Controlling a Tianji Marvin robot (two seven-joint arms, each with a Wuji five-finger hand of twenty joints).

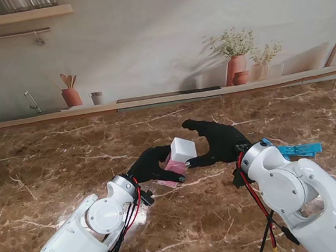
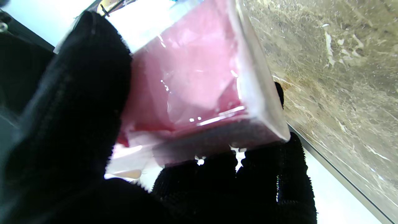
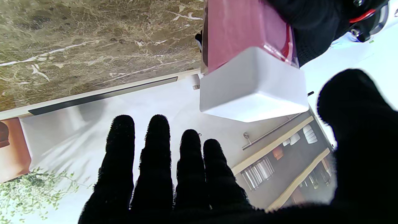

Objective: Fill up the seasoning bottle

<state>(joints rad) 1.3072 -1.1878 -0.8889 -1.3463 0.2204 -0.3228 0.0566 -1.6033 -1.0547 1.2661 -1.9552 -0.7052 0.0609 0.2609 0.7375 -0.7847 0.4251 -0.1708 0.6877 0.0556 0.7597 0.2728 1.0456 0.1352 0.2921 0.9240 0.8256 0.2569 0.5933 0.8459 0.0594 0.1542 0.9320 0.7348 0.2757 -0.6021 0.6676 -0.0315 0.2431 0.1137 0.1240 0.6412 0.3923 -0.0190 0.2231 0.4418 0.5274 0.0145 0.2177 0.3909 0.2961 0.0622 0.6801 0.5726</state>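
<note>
- The left hand [image 1: 151, 164] is closed around the seasoning bottle [image 1: 178, 156], a clear square-sided body full of pink content with a white cap [image 1: 183, 149]. The bottle sits tilted in the grasp, cap end pointing away from this hand toward the other one, and it is lifted off the marble table [image 1: 49, 168].
- The right hand [image 1: 220, 140] is just beside the cap, on its far side from the left hand. Its fingers [image 3: 158, 161] are spread apart and hold nothing; I cannot tell if the thumb touches the cap.
- A blue object [image 1: 299, 149] lies behind the right wrist, too small to identify.
- Handling, as I judge it: the body looks stiff, smooth and shiny, so it may slip; flat opposite walls give the best hold. The cap is a plain block, good to pinch on two opposite sides. The weight seems light.
- The stand view shows both hands together, but hides the grip. The left wrist view shows the thumb [image 2: 77, 102] pressed on one wall and fingertips on the opposite wall. The right wrist view shows the gap between open fingers and cap.
</note>
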